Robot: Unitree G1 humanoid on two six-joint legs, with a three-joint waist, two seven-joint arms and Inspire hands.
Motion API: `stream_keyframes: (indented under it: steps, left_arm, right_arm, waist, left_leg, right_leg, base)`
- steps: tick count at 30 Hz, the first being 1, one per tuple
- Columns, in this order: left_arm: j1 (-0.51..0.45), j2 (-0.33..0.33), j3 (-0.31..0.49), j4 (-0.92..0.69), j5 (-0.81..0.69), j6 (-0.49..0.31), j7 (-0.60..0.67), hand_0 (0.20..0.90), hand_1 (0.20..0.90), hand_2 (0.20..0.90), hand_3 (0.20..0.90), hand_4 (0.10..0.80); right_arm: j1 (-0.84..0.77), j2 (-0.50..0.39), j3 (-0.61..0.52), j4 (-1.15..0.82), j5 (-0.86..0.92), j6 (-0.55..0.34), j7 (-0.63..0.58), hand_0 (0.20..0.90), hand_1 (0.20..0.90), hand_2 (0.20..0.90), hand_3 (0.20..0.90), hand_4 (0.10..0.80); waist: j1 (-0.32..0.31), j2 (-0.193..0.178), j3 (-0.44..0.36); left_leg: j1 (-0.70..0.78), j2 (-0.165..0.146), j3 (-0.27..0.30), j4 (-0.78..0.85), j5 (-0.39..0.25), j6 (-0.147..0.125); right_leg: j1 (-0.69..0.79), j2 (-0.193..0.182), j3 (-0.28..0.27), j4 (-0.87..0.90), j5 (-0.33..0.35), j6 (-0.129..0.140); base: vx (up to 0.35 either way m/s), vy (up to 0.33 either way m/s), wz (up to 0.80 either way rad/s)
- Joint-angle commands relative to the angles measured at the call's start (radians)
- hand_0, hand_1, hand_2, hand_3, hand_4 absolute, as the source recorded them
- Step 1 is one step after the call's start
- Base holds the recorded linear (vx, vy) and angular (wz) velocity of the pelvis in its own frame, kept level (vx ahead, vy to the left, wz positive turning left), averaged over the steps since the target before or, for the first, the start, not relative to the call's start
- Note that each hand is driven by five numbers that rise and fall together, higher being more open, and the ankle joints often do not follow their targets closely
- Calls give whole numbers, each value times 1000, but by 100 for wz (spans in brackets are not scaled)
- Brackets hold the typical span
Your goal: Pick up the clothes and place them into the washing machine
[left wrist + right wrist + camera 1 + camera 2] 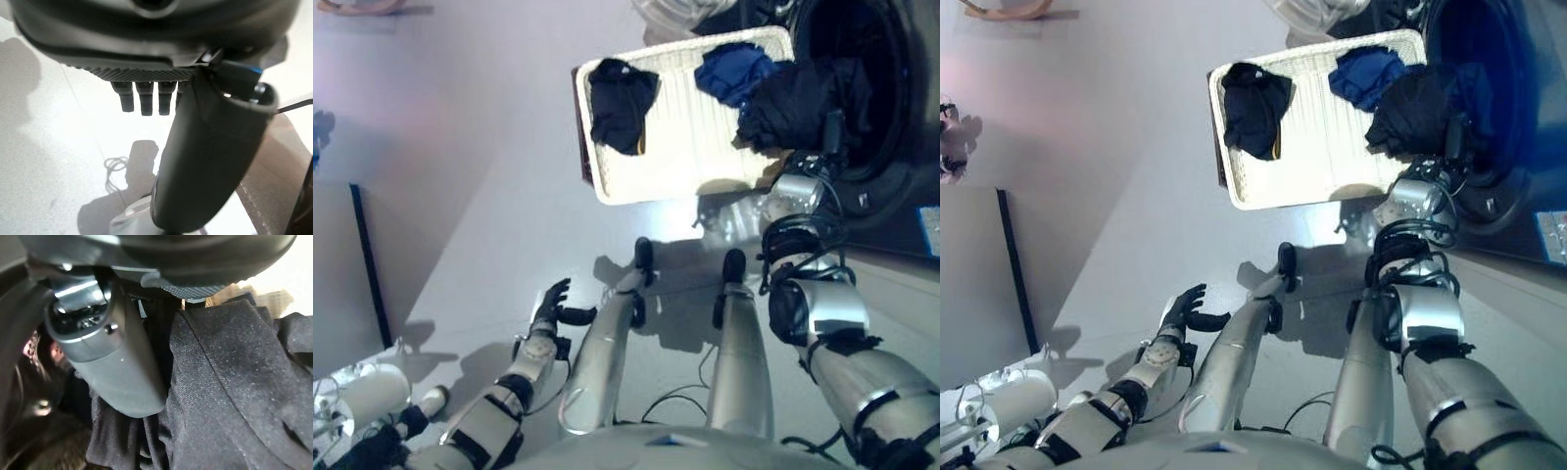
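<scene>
A white laundry basket (685,162) lies on the floor before the dark washing machine drum (876,69) at the upper right. A black garment (619,103) drapes over the basket's left end and a blue garment (734,70) lies at its far right corner. My right hand (829,132) is at the basket's right edge, beside the drum opening, shut on a large black garment (793,103). In the right wrist view the thumb (115,367) presses into that black cloth (230,382). My left hand (551,304) hangs low at the left, open and holding nothing.
A dark upright panel edge (367,264) stands at the left. A pale crumpled thing (671,15) lies beyond the basket's far edge, and a tan object (357,8) sits at the top left. Bare floor stretches between the panel and the basket.
</scene>
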Motion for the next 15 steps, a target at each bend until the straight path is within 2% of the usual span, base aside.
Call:
stream_keyframes:
  steps: [1,4,8,9,15]
  left_arm:
    - [-12,11,-19,21,-32,-27,45,900,900,900,900,800]
    - [-14,4,-44,-2,-24,-40,46,900,900,900,900,800]
    - [-9,-6,-66,-43,-19,-61,49,900,900,900,900,800]
    - [0,-7,-71,-54,-15,-65,52,900,900,900,900,800]
    - [34,-5,-71,-69,-12,-74,49,900,900,900,900,800]
  right_arm:
    - [-164,-114,27,-46,-13,-97,30,300,300,300,300,400]
    - [-221,-191,23,-18,-1,-113,18,300,300,300,300,400]
    - [-282,-310,38,-11,1,-125,7,300,300,300,300,400]
    - [-299,-337,42,-5,6,-128,6,300,300,300,300,400]
    - [-379,-473,46,34,79,-146,36,300,300,300,300,400]
  waist:
    - [21,36,-40]
    - [37,58,-58]
    - [62,107,-86]
    - [75,126,-90]
    - [126,198,-141]
  left_leg:
    - [-49,-35,-23,113,-147,8]
    - [-58,-43,-21,88,-140,3]
    - [-36,-66,-18,11,-108,-7]
    - [-34,-70,-9,-12,-75,-6]
    - [31,-106,-18,-97,-33,-27]
  right_leg:
    - [12,33,0,19,-42,-30]
    - [-15,23,15,23,-51,-29]
    - [-17,2,36,1,-53,-22]
    - [-21,-5,32,-3,-34,-23]
    - [34,-31,27,-32,-53,-15]
  base:
    - [0,0,0]
    - [36,35,-4]
    - [44,74,12]
    - [-3,77,15]
    - [62,11,20]
